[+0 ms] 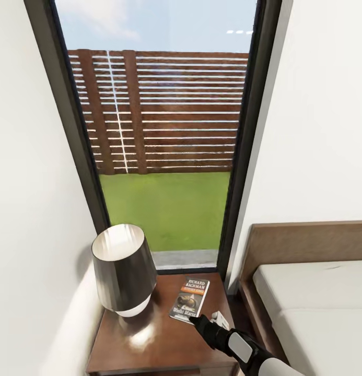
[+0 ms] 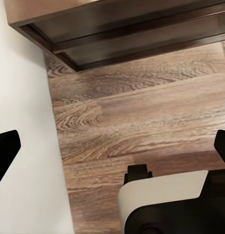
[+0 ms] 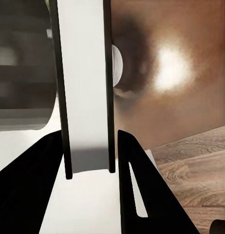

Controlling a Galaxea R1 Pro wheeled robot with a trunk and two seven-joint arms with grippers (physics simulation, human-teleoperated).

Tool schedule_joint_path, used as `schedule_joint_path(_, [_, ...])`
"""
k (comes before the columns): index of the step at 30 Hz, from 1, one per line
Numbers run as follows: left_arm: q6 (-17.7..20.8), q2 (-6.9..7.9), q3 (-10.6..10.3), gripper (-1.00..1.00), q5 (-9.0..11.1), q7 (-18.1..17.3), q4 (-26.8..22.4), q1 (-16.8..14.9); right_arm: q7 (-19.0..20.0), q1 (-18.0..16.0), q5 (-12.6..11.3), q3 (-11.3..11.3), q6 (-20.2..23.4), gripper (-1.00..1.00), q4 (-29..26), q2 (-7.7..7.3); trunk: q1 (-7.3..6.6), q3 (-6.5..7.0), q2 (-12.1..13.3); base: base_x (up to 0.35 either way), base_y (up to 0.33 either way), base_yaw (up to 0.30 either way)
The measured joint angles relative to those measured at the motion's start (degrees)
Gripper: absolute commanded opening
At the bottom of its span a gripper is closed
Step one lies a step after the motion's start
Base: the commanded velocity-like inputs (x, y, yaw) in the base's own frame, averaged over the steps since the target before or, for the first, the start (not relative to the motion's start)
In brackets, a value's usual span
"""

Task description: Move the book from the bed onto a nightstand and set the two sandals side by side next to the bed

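The book (image 1: 191, 297) is held over the right part of the dark-brown nightstand (image 1: 149, 339), cover facing me, orange band and white lettering showing. My right gripper (image 1: 197, 319) is shut on its near edge. In the right wrist view the book (image 3: 85, 97) stands edge-on between the black fingers (image 3: 129, 156), white pages between dark covers. My left gripper (image 2: 112, 148) hangs open low over the wood floor (image 2: 141, 107), beside the nightstand's (image 2: 117, 29) base. The bed (image 1: 316, 292), with its brown headboard and grey mattress, lies to the right. The sandals are out of view.
A dark lamp (image 1: 123, 269) with a white base fills the nightstand's left half, close to the book. Behind stands a tall black-framed window (image 1: 165, 130) with fence and grass. White walls (image 1: 24, 209) close in on the left, and a narrow gap separates nightstand and bed.
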Motion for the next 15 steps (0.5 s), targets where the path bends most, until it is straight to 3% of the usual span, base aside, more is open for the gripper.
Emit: schedule_joint_path(15, [-0.06,0.0,0.0,1.0,-0.01,0.0,0.2,0.0,-0.44,0.0,-0.03,0.0,0.01,-1.0,-0.01,0.01,3.3,-2.7,-6.02,0.0,0.0,0.0])
